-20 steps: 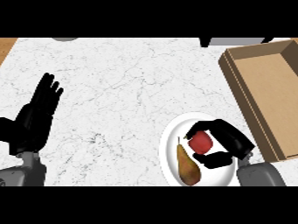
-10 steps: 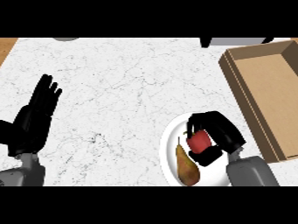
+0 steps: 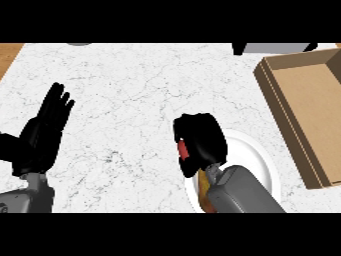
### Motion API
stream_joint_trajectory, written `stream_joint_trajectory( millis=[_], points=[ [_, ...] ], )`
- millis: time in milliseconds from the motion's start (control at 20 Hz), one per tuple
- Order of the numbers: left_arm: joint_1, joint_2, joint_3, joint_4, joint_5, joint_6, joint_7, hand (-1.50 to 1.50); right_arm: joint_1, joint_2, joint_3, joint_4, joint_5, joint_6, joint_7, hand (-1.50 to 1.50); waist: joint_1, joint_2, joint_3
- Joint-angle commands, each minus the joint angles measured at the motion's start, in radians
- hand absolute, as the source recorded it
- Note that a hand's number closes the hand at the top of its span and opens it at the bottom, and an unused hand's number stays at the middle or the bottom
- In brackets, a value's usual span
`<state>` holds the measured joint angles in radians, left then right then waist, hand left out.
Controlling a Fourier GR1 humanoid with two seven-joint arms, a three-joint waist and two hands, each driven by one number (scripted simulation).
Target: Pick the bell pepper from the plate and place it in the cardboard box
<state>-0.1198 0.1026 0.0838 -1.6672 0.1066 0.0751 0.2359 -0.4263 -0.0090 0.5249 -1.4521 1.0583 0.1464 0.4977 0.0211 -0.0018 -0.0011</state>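
A thin red strip of the bell pepper [image 3: 181,148] shows inside my right hand [image 3: 202,139], whose fingers are curled round it. That hand is over the left rim of the white plate [image 3: 254,155] at the lower middle of the head view. The pepper's rest is hidden by the fingers, and I cannot tell whether it touches the plate. The open cardboard box [image 3: 312,107] lies to the right of the plate, apart from the hand. At the left edge my left hand [image 3: 40,134] rests open, fingers up.
A yellow-brown fruit [image 3: 202,186] lies on the plate, mostly hidden under my right forearm. A grey and black appliance [image 3: 272,48] stands at the back, just left of the box's far end. Wooden surfaces border the white marble counter [image 3: 129,90] on the left.
My right hand has shut round the bell pepper and swung left, from the plate's middle to its left rim. The left hand has stayed still.
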Motion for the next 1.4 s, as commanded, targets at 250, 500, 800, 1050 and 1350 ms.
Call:
stream_joint_trajectory(
  millis=[250, 500, 800, 1050, 1350],
  points=[
    [-0.023, -0.006, 0.007, 0.011, -0.013, 0.022, 0.001, 0.0, -0.203, 0.009, 0.192, -0.245, -0.058, 0.116, 0.378, 1.5, -0.015, -0.002, 0.001],
    [-0.008, 0.001, 0.02, 0.052, -0.015, 0.01, -0.038, 0.0, -0.252, 0.009, 0.086, -0.244, 0.032, -0.076, 0.496, 1.5, -0.023, 0.0, 0.001],
    [-0.003, -0.014, 0.005, 0.017, -0.007, 0.015, -0.005, 0.0, -0.347, -0.002, -0.091, -0.284, 0.121, -0.026, 0.55, 1.5, -0.024, 0.0, 0.001],
    [0.055, 0.001, 0.016, -0.029, 0.012, -0.012, -0.011, 0.0, -0.321, -0.116, -0.29, -0.335, 0.027, 0.037, 0.476, 1.5, -0.022, 0.0, 0.001],
    [0.073, -0.021, -0.014, -0.054, -0.01, 0.002, -0.004, 0.0, -0.23, -0.201, -0.418, -0.255, -0.018, -0.035, 0.334, 1.5, -0.018, 0.002, 0.001]
  ],
)
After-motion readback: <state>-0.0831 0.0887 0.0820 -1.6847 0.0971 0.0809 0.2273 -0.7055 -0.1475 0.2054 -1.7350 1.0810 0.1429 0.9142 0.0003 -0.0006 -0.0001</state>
